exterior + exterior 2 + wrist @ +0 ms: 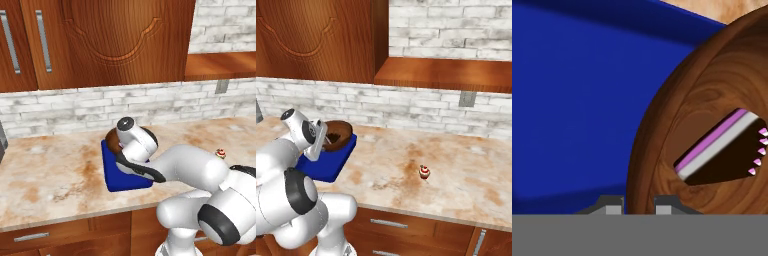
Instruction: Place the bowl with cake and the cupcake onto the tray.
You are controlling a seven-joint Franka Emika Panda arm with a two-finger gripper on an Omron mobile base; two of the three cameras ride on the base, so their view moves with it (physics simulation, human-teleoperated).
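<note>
My tool [638, 204]: clamped on the bowl's rim (fingers either side).
Bowl with cake [712, 150]: over the blue tray [572, 110].
Cupcake [425, 172]: on the counter [456, 170], well apart.

Light: even, bright, rendered | Shadows: faint, soft beneath upper cabinets [100, 40] | Glare: none | Focus: sharp throughout, coarse pixelated edges in hand view
</note>
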